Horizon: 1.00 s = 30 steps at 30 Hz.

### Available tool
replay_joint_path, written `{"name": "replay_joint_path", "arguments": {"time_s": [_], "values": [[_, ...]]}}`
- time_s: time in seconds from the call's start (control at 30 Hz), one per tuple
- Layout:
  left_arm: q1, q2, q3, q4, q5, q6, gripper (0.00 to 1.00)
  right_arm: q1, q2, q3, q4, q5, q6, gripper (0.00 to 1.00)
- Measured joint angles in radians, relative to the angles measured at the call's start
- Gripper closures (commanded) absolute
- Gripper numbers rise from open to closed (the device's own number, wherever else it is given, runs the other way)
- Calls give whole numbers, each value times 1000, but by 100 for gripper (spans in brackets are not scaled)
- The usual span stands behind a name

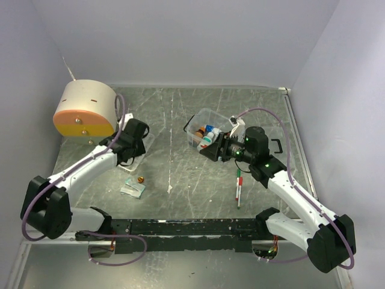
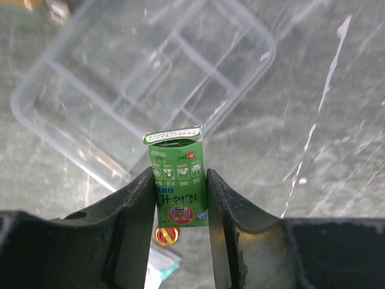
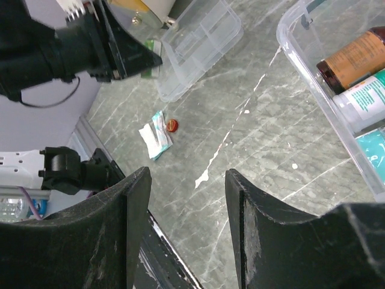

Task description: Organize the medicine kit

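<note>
My left gripper is shut on a small green medicine box and holds it above the near edge of a clear divided organizer tray; the tray also shows under the left gripper in the top view. A small round red and gold tin and a white and teal sachet lie on the table below it. My right gripper is open and empty, beside a clear bin that holds bottles, among them a brown bottle. A red pen and a green pen lie near the right arm.
A round beige and orange container stands at the back left. A black handle lies at the right. Grey walls close in the table on three sides. The arm bases and a black rail run along the near edge.
</note>
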Motion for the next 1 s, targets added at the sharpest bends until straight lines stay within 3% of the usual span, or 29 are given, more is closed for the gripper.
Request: {"name": "replay_joint_path", "arguments": {"time_s": [0.17,0.4,0.73,1.0], "values": [[79,98,172,-22,79,109,55,1,5,-2,13,-5,7,48],[82,249,398,-94,118,320,55,2,32,-24,56,-44,18,48],[113,271,397,-92,103,615,54,5,-56,-33,48,-56,14,48],[154,378,397,-55,48,757,55,5,-64,-27,23,-65,7,48]]}}
